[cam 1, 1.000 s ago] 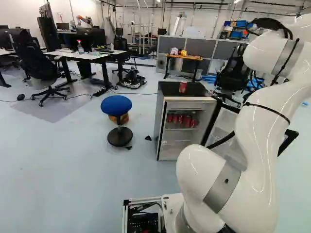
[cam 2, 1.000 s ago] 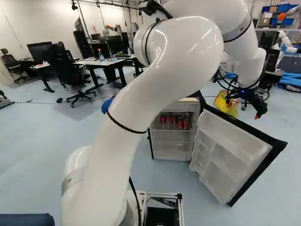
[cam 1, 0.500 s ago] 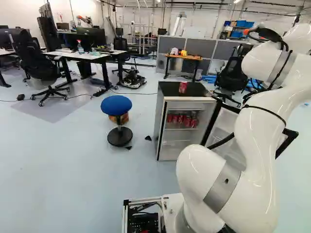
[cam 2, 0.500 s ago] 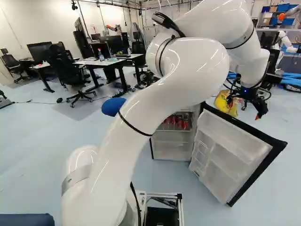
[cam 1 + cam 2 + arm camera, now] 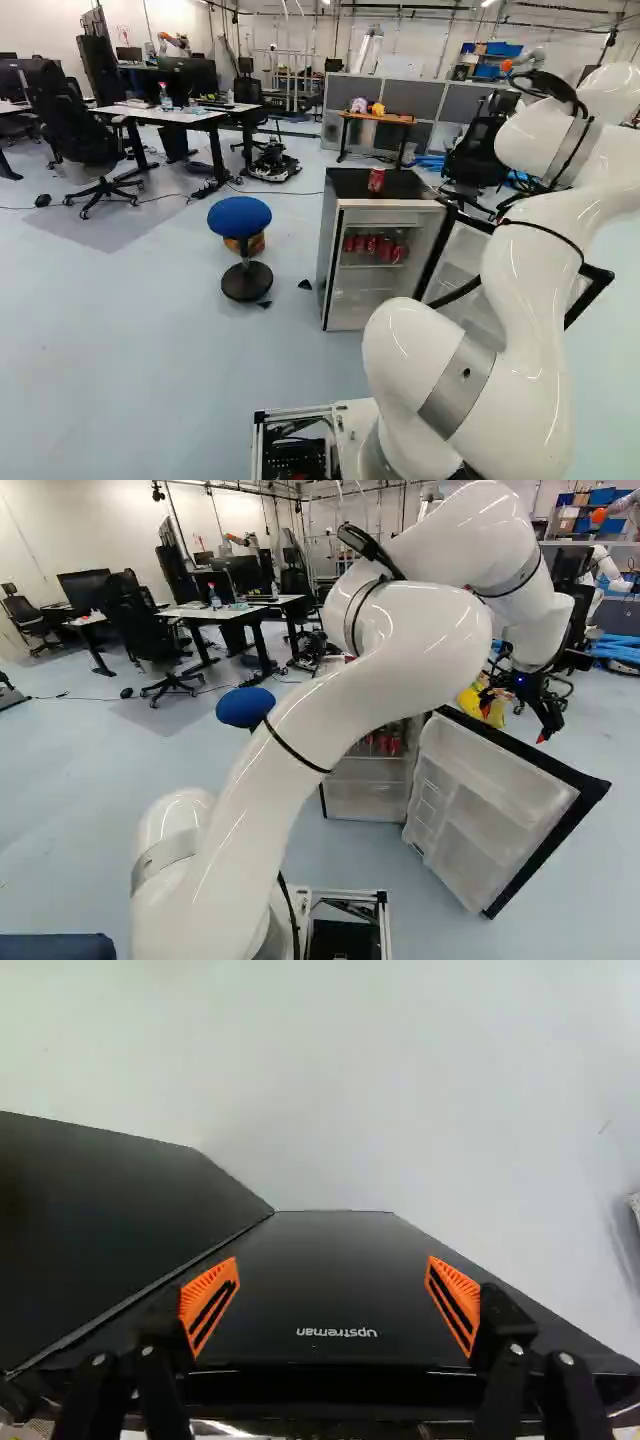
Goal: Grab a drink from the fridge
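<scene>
Gripper (image 5: 514, 723) was released, orange-padded fingers spread wide | red cans (image 5: 375, 247) stood inside the fridge (image 5: 329, 250), across its open door (image 5: 480, 805) from the gripper | another red can (image 5: 376, 180) sat atop

From behind, both base views share the fridge (image 5: 350, 183).

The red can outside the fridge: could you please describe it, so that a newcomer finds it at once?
In the left base view, look just left of the white arm for the fridge with its door open. On its black top, near the front edge, stands one red can. The other red cans are inside, on a shelf.
</scene>
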